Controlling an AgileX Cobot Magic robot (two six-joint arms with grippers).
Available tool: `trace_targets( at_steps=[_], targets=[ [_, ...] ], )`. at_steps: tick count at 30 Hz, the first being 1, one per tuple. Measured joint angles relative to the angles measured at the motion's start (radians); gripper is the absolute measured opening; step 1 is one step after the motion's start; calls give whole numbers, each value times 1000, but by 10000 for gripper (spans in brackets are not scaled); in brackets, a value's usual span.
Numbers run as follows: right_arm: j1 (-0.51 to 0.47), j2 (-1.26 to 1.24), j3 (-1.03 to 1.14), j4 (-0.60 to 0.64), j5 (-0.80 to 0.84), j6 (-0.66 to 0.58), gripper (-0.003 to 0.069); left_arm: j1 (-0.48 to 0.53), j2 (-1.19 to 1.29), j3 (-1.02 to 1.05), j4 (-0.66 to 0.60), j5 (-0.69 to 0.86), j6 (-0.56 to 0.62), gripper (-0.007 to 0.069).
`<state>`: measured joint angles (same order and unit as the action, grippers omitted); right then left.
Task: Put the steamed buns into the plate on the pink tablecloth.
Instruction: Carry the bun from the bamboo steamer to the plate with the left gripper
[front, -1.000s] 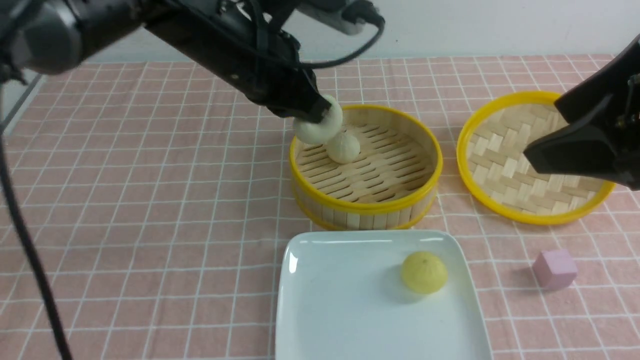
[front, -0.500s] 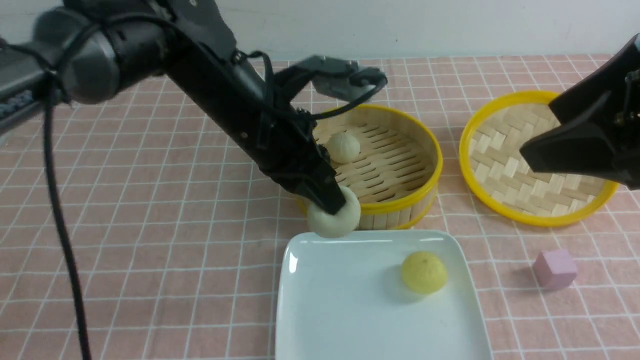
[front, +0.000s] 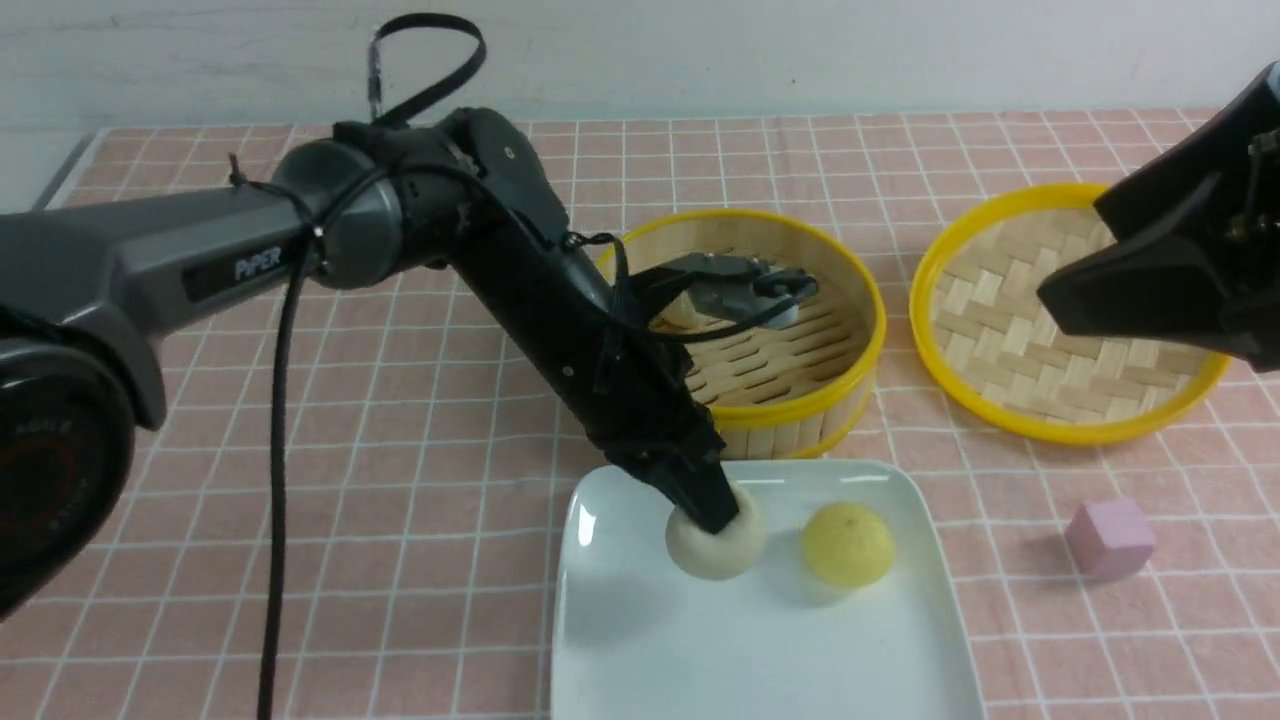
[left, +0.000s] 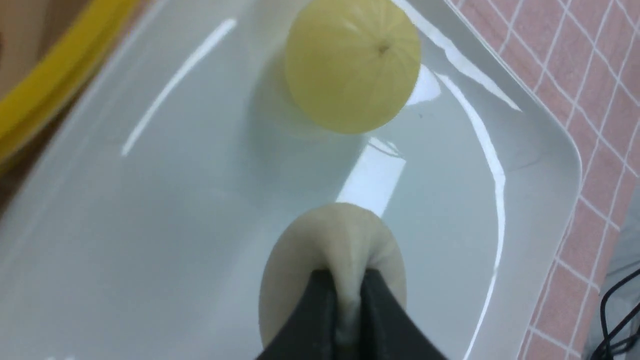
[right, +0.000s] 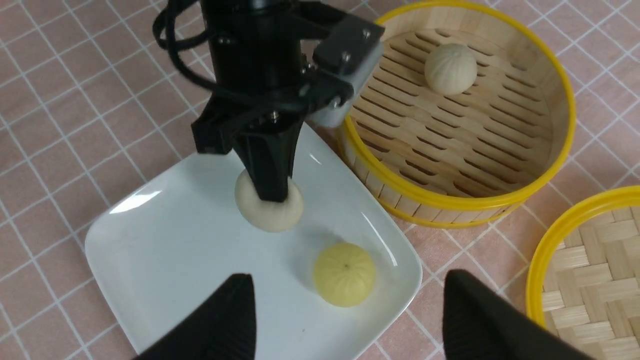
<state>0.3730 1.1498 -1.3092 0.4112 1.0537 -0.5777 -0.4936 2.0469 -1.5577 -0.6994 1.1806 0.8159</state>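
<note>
On the pink tablecloth (front: 300, 500) lies the white plate (front: 640, 650). My left gripper (front: 722, 518) is shut on the pleated top of a beige steamed bun (front: 712, 550), pinched between the black fingers (left: 320, 310). This bun (left: 295, 260) is low over the plate's bare middle (left: 150, 200); whether it touches is unclear. A pale yellow bun (front: 848, 543) rests on the plate just right of it. Another beige bun (right: 450, 68) sits in the bamboo steamer, hidden behind the left wrist in the front view. My right gripper (right: 345, 280) is open and empty, hovering high at the right.
The yellow-rimmed bamboo steamer (front: 800, 400) stands right behind the plate, its wall close to the left arm. The woven lid (front: 1000, 330) lies to its right, partly under my right gripper (front: 1060, 295). A pink cube (front: 1110, 538) sits right of the plate.
My left arm carried the beige bun from above the steamer's rim forward and down onto the plate area, beside the yellow bun. The right gripper has hardly moved.
</note>
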Motion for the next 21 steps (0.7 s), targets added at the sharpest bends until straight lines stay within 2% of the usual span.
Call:
trace_targets(
  at_steps=[5,12,18,21],
  targets=[
    [0,0,0,0,-3,0,494,-72,1,0,41,-73,12,34],
    [0,0,0,0,6,0,494,-79,1,0,175,-134,-75,36],
    [0,0,0,0,6,0,494,-79,1,0,187,-179,-73,46],
    [0,0,0,0,6,0,494,-79,1,0,187,-193,-36,80]
  ],
)
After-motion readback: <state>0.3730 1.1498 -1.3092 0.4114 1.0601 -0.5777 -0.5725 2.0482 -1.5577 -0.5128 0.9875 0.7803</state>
